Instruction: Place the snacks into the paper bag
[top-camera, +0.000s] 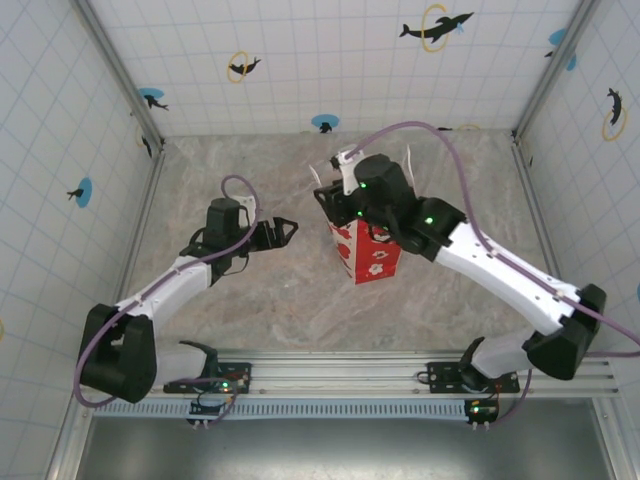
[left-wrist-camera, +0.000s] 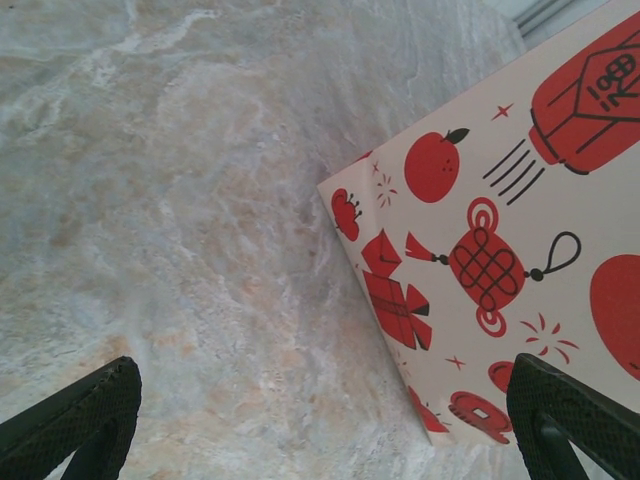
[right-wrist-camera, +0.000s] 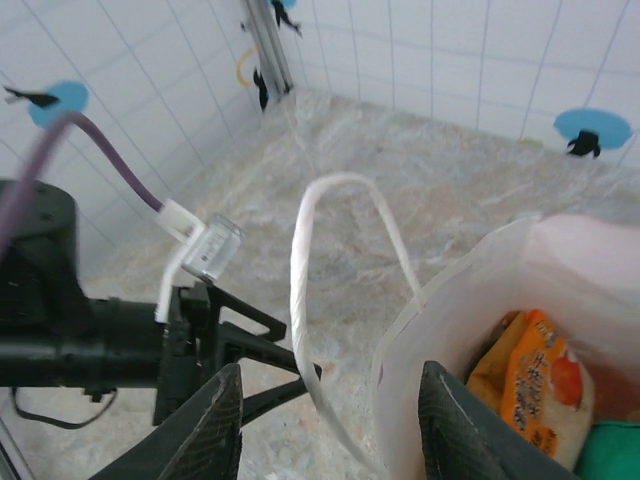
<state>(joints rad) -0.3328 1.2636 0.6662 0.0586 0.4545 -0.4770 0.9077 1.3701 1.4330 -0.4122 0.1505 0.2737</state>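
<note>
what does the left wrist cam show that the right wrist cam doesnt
Left wrist view: the paper bag's printed outer face, with red lantern, fruit and knot designs, framed by the left end effector's wide-open fingers. Right wrist view: the bag's open mouth with an orange packet and a teal packet inside, its white loop handle, and the tiled walls. Both: the bag and the marble table.

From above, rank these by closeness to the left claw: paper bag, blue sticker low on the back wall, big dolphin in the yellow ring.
From the left claw:
1. Paper bag, just to its right.
2. Blue sticker, low on the back wall.
3. Big dolphin, high, far right.
</note>
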